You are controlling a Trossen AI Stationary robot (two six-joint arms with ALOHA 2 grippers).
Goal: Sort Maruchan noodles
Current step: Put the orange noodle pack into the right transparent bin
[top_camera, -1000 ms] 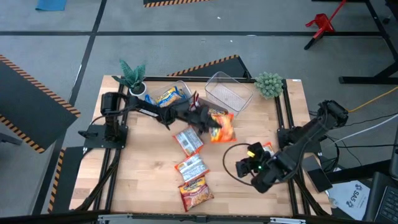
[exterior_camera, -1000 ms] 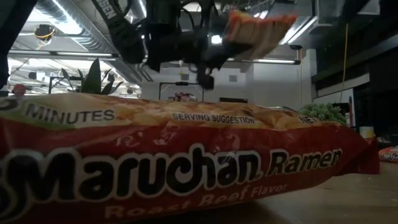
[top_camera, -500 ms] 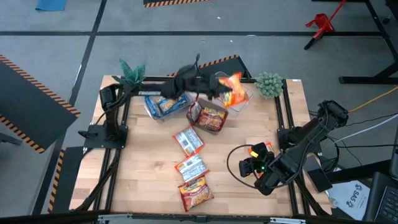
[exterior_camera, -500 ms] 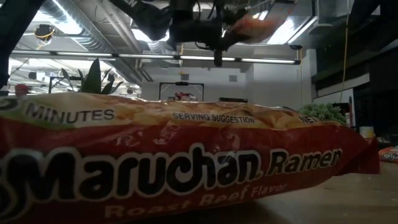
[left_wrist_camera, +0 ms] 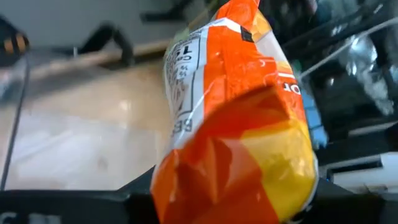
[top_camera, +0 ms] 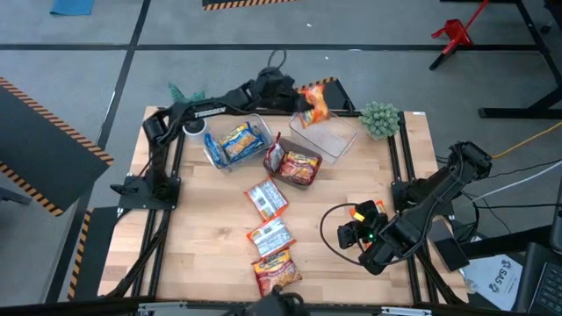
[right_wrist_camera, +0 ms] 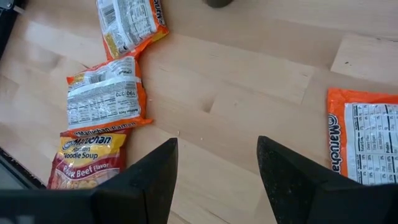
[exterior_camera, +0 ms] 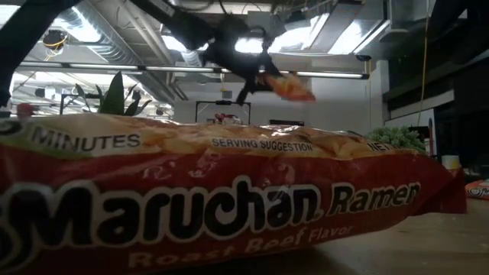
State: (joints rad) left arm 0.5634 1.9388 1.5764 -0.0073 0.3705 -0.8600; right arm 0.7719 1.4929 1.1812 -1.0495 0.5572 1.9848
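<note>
My left gripper is raised over the table's far edge, shut on an orange Maruchan packet that hovers above the far rim of a clear bin. In the low view the packet shows high in the air. A blue-yellow packet lies in a second clear bin. Red packets lie in a third, dark bin beside that bin. Three more packets lie flat on the wood. My right gripper waits open near the right edge, beside an orange packet. My left gripper pinches the orange packet by one short end between its two fingers; the packet's bulk hides the fingers in the wrist view. The packet is lifted clear and, in the low view, slants down away from the fingers.
Small potted plants stand at the far left corner and the far right corner. A red packet fills the low view's foreground. Bare wood lies left of the packet row.
My left gripper has risen from the table's middle and swung toward the far edge, carrying the orange packet from beside the loose packets to above the clear bin's far rim. The red packets in the dark bin, covered by the arm before, now show.
</note>
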